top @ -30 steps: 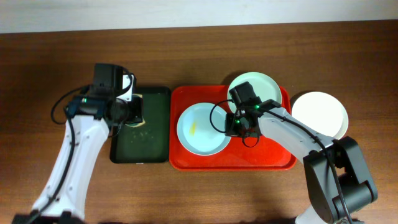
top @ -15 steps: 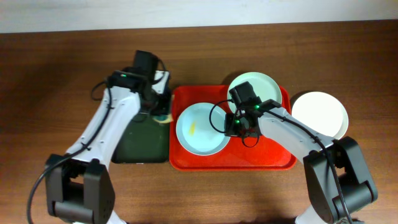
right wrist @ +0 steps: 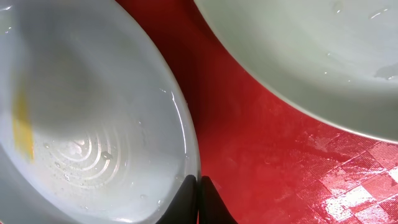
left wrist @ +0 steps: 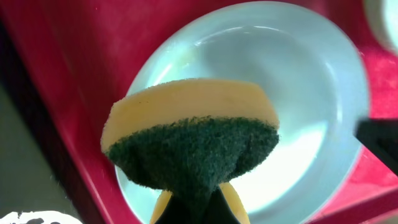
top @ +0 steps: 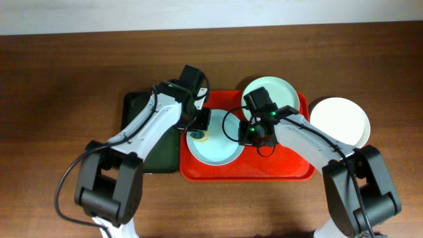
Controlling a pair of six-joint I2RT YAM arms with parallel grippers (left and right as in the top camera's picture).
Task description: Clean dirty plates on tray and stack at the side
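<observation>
The red tray point(top: 277, 165) holds a pale blue plate point(top: 221, 149) on its left and a mint plate point(top: 271, 94) at its back right. A white plate point(top: 339, 121) lies on the table to the right of the tray. My left gripper point(top: 200, 125) is shut on a yellow sponge with a green scouring face point(left wrist: 189, 137) and holds it over the blue plate's point(left wrist: 298, 81) left part. My right gripper point(top: 250, 135) is shut on that plate's right rim point(right wrist: 186, 143). The right wrist view shows a yellow smear point(right wrist: 22, 127) in the plate.
A dark green tray point(top: 142, 142) lies directly left of the red tray, partly under my left arm. The mint plate point(right wrist: 311, 50) lies close behind my right gripper point(right wrist: 199, 186). Bare wooden table surrounds both trays.
My left arm has swung right from the dark green tray, carrying the sponge over the blue plate. The right arm and the plates have not moved.
</observation>
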